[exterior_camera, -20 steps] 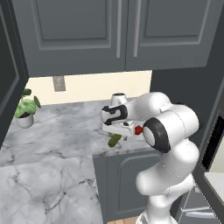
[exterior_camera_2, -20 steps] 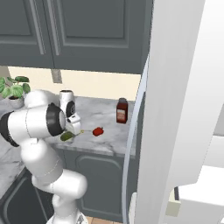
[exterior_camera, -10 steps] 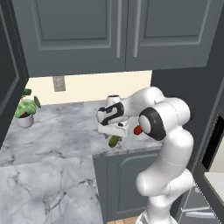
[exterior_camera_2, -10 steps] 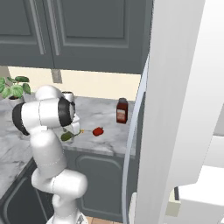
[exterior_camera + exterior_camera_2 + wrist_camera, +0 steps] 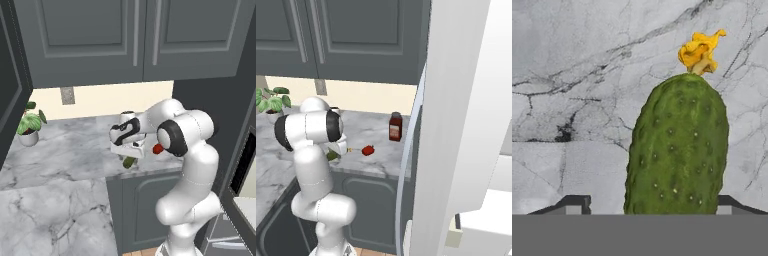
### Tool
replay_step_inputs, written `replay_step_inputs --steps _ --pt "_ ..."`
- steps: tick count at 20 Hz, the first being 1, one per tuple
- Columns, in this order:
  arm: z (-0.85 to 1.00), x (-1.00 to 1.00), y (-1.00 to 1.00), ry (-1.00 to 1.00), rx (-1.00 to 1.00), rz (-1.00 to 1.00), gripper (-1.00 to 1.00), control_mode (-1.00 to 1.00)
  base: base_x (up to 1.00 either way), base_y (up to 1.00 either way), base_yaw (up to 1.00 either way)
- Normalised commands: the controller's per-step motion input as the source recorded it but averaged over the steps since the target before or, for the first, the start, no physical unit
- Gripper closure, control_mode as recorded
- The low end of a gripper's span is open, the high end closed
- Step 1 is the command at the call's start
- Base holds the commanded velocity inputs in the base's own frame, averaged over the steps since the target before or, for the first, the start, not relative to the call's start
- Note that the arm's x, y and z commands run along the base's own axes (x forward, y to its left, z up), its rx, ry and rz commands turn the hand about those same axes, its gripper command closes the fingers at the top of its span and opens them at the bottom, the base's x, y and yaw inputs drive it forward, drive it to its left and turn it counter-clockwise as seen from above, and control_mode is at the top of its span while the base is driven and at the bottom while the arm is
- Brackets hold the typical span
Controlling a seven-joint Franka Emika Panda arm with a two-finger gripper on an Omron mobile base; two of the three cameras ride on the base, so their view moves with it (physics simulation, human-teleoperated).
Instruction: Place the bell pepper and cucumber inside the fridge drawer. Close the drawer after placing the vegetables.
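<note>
My gripper [image 5: 644, 205] is down on the marble counter [image 5: 65, 160], and the cucumber [image 5: 678, 150] lies right between its fingertips [image 5: 574, 204] — stretching toward twelve o'clock, yellow flower end farthest from me. The fingers flank it at nine and three; I cannot tell whether they are touching it. The pepper [image 5: 368, 150] sits nearby at three o'clock of the arm.

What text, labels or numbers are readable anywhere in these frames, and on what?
No readable text anywhere.
Dark-red bottle on the counter: has a pale label, too small and blurred to read.
Wall outlet plate on the backsplash: blank, no marking visible.
Cucumber, bell pepper, cabinets, fridge door: no lettering or signs.
</note>
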Motion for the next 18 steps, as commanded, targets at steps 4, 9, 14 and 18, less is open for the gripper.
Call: replay_step_inputs --steps 4,9,14,18 --pt "0.2 -0.13 0.0 -0.09 0.0 -0.02 1.0 -1.0 0.0 0.0 0.0" --pt "1.0 -0.34 -0.04 -0.19 0.0 0.0 1.0 -1.0 0.0 0.0 0.0" --pt "0.9 -0.9 -0.37 -0.23 0.0 0.0 1.0 -1.0 0.0 0.0 0.0" --pt "0.8 -0.98 -0.24 -0.2 0.0 0.01 1.0 -1.0 0.0 0.0 0.0"
